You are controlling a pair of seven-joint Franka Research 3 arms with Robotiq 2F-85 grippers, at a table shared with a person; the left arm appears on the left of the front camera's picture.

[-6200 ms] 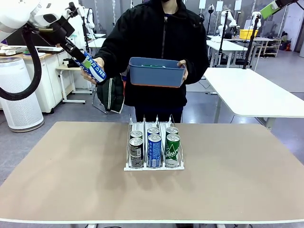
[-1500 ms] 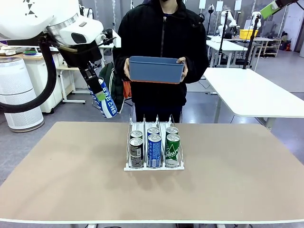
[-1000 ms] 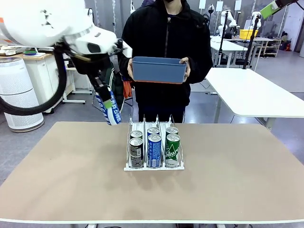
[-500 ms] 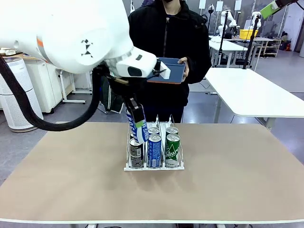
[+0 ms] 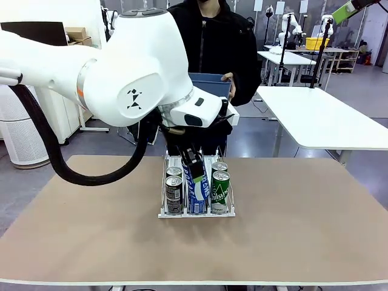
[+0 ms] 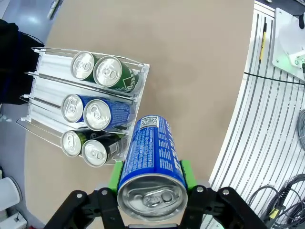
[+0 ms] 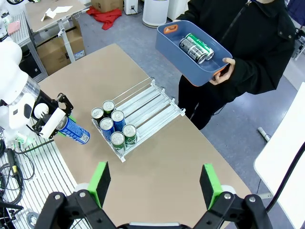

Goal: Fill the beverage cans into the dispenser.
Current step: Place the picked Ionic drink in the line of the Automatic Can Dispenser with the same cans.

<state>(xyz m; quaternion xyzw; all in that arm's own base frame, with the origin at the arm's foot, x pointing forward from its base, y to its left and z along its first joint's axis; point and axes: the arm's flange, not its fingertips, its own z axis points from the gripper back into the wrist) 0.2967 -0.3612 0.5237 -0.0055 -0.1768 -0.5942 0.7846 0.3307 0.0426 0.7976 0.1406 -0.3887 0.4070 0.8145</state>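
Note:
My left gripper [image 5: 193,165] is shut on a blue beverage can [image 5: 196,182], which hangs tilted in front of the dispenser's [image 5: 197,213] middle lane. In the left wrist view that can [image 6: 152,162] sits between the green pads [image 6: 114,175], just off the front lip of the dispenser [image 6: 47,90]. The rack holds two green cans [image 6: 108,71], two blue cans [image 6: 97,114] and two dark cans [image 6: 94,152] at its front. The right gripper [image 7: 155,191] hangs open and high above the table, far from the dispenser [image 7: 152,102].
A person at the far side holds a blue tub [image 7: 209,67] with a green can [image 7: 195,46] lying in it. The tub [image 5: 209,85] shows partly behind my left arm. Bare table lies on both sides of the rack.
The left arm has swung right and down with the blue can, from left of the rack to its middle lane. The arm now covers more of the tub.

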